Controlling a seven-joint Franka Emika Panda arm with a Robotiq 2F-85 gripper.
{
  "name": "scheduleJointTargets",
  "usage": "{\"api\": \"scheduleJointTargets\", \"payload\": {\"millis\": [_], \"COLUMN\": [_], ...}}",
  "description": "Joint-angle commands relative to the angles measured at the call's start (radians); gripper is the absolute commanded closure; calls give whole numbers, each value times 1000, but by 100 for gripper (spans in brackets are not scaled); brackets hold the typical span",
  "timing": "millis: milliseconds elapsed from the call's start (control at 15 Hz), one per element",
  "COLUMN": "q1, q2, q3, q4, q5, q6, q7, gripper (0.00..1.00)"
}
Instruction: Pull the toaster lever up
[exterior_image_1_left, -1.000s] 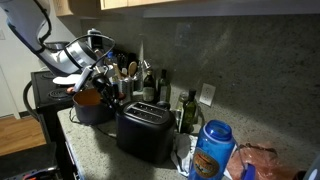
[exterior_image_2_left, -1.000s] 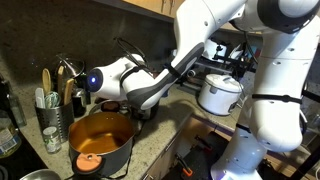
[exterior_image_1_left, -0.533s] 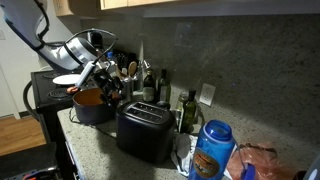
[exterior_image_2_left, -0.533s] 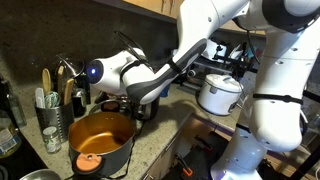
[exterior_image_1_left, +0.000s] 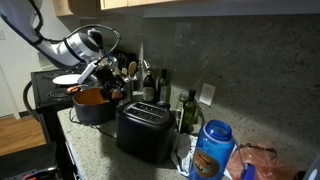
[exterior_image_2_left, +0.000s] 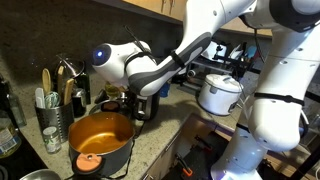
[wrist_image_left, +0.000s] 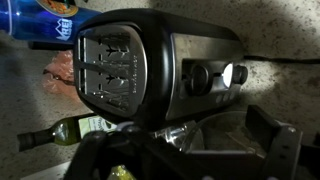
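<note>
Jaws stand apart with nothing between them, as far as the dim wrist view lets me judge: two dark prongs at the bottom edge with a gap between. They hang on the end of the white arm (exterior_image_1_left: 72, 46), up over the dark pot (exterior_image_1_left: 92, 104) with the orange inside, and touch nothing.

The toaster (exterior_image_1_left: 145, 130) sits on the speckled countertop (exterior_image_1_left: 98, 152), just beside the pot on one hand and with the blue-lidded jar (exterior_image_1_left: 212, 148) further along on the other, a row of bottles (exterior_image_1_left: 187, 110) behind it against the wall. From the wrist view I look down on its glossy top and both slots, and on the end face (wrist_image_left: 205, 75) there is a round knob and a bright glinting piece (wrist_image_left: 235, 73) that I take for the lever handle. Whether it sits low or high in its track I cannot tell.

To my eye the step in hand is the approach: the jaws are well apart from the toaster and hold no lever. What the next move calls for, I reckon, is bringing the wrist down and across to that end face, getting one finger under the handle, or closing lightly around it, then drawing straight up along the track. The pot rim is near the path, and the toaster looks light enough to lift or slide if the pull goes off line.
</note>
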Motion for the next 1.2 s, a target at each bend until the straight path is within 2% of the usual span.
{"api": "scheduleJointTargets", "payload": {"millis": [0,267,600,1133], "q1": [-24,-36,-38,-54], "q2": [-77,-114,-161,-258], "q3": [-8,-13,-13,-47], "q4": [-55,-71,-74,-108], "q5": [89,187,280,556], "q6": [98,147,143,203], "q7": [-61,-128,-199,-498], "gripper": [0,0,0,0]}}
